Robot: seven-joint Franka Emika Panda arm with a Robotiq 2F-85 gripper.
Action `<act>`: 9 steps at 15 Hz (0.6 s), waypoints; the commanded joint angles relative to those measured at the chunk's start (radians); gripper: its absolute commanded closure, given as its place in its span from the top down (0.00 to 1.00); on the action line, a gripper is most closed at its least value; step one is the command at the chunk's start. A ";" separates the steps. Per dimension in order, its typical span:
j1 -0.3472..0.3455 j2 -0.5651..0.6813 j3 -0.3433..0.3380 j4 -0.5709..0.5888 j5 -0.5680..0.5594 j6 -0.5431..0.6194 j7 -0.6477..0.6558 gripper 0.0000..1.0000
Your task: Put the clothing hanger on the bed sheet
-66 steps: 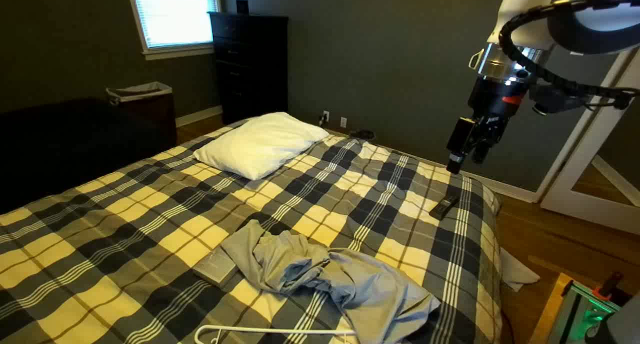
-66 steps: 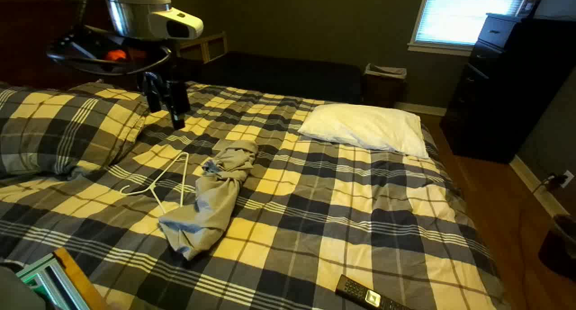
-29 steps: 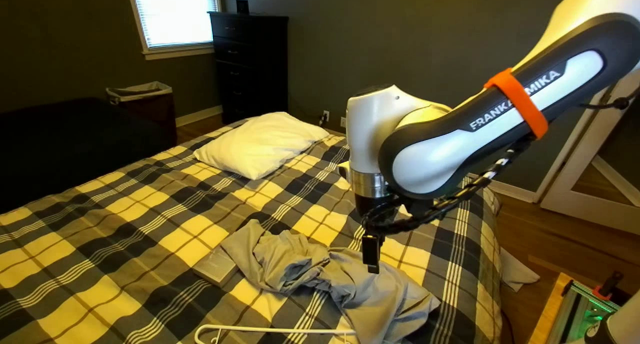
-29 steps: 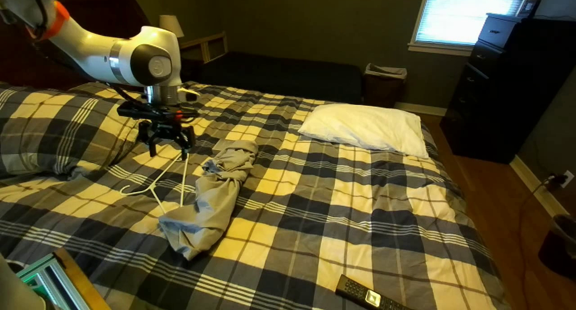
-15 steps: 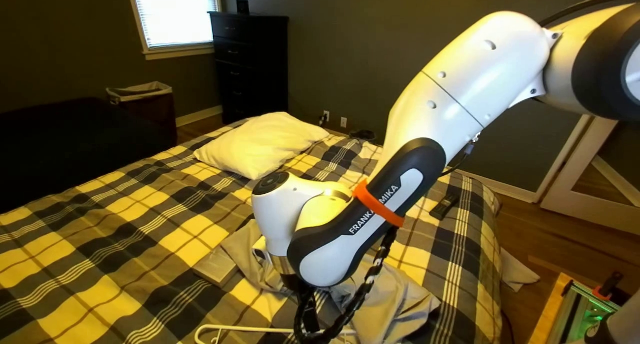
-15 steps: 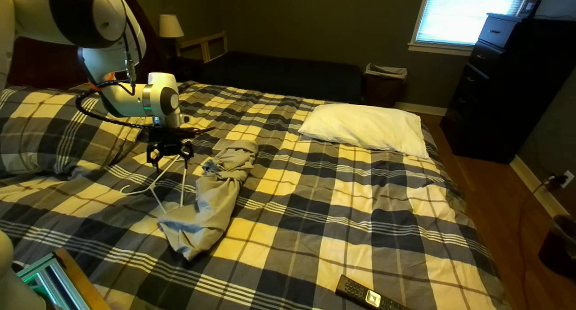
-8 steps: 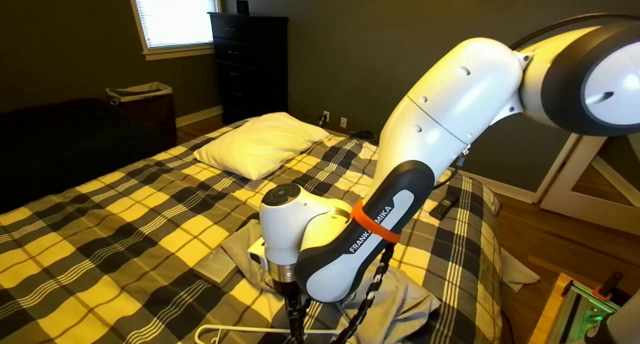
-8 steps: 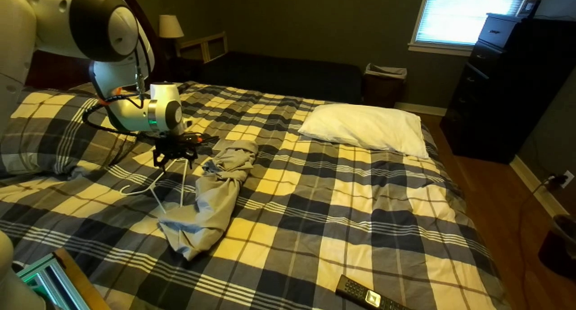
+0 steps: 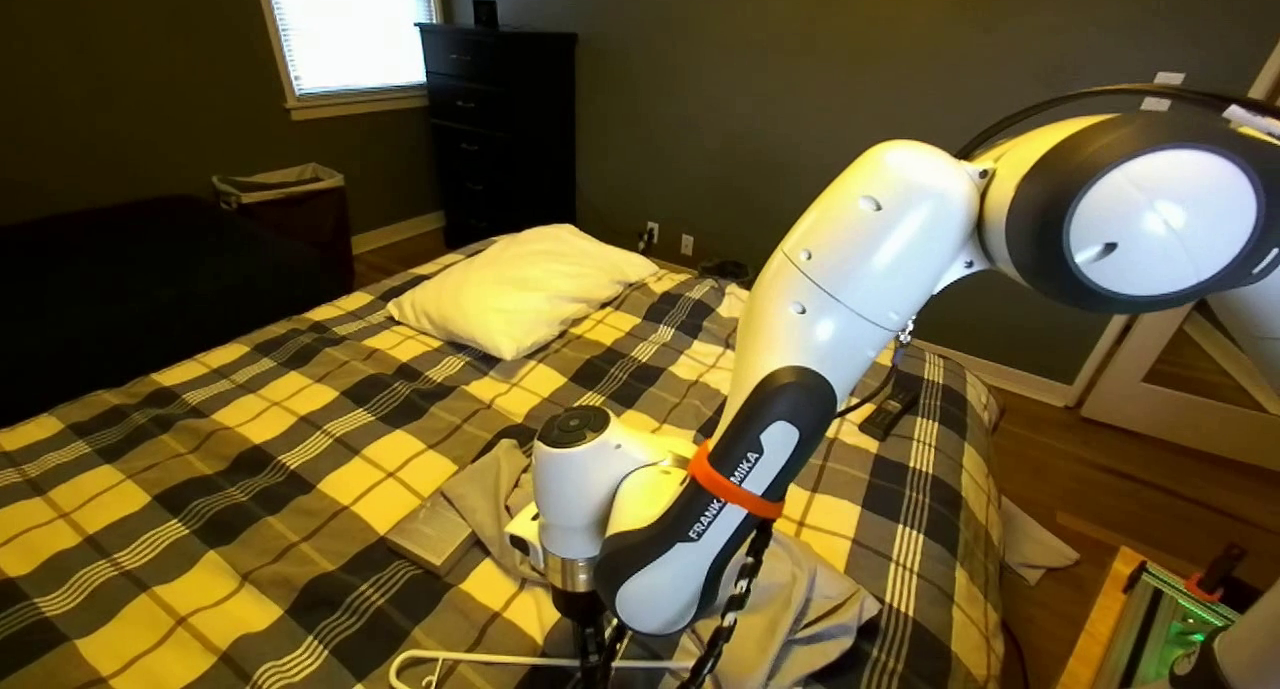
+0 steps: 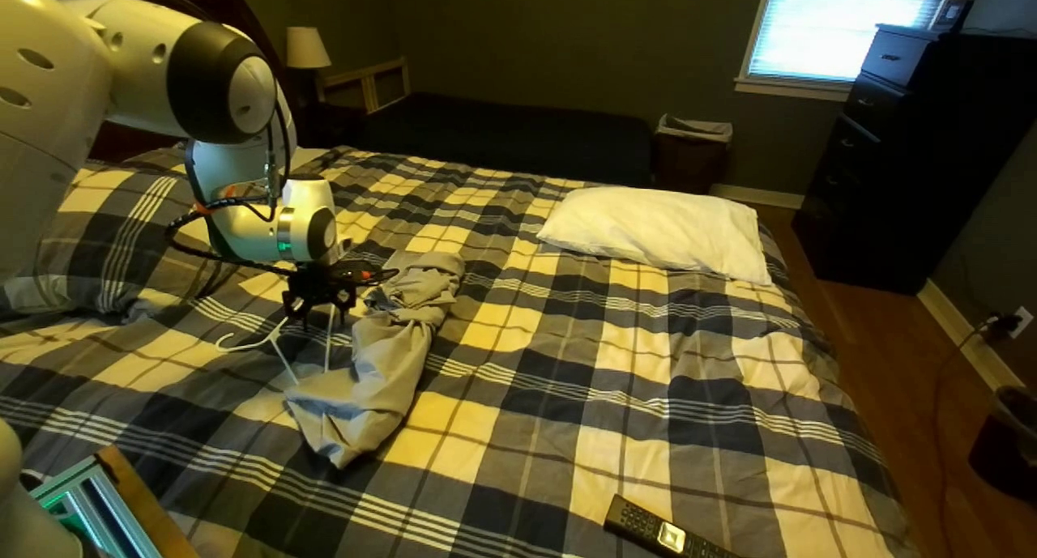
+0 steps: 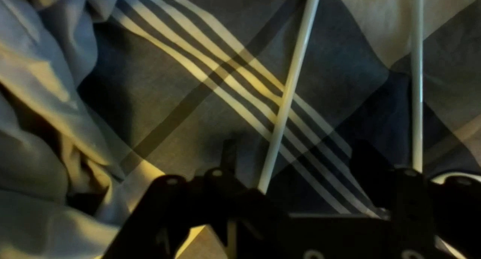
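A white clothing hanger (image 10: pixel 329 343) lies flat on the plaid bedspread; it also shows in an exterior view (image 9: pixel 480 657) and in the wrist view (image 11: pixel 287 93). A crumpled grey bed sheet (image 10: pixel 389 355) lies beside it, at the left in the wrist view (image 11: pixel 37 101); one end of the hanger meets the sheet's edge. My gripper (image 10: pixel 322 321) is low over the hanger, open and empty. In the wrist view the gripper (image 11: pixel 295 153) has one hanger bar between its fingers; another bar passes by the right finger. In an exterior view the bottom edge cuts off the fingertips.
A small grey box (image 9: pixel 432 534) lies at the sheet's edge. A black remote (image 10: pixel 664 530) and a white pillow (image 10: pixel 656 230) lie farther off on the bed. A plaid pillow (image 10: pixel 105 234) is behind the arm. A metal frame with green light (image 10: pixel 97 501) stands at the bedside.
My arm has swung across the bed to the hanger and come down over it, lowering further in the last half second. The hanger and sheet have not moved.
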State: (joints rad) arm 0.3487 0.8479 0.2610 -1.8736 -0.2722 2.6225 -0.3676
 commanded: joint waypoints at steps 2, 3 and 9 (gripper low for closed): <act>-0.016 0.060 0.007 0.045 0.002 0.001 -0.001 0.54; -0.011 0.066 0.000 0.052 0.000 -0.001 0.008 0.50; 0.006 0.097 -0.021 0.090 -0.001 -0.014 0.047 0.08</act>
State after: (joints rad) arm 0.3424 0.9147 0.2503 -1.8193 -0.2715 2.6225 -0.3493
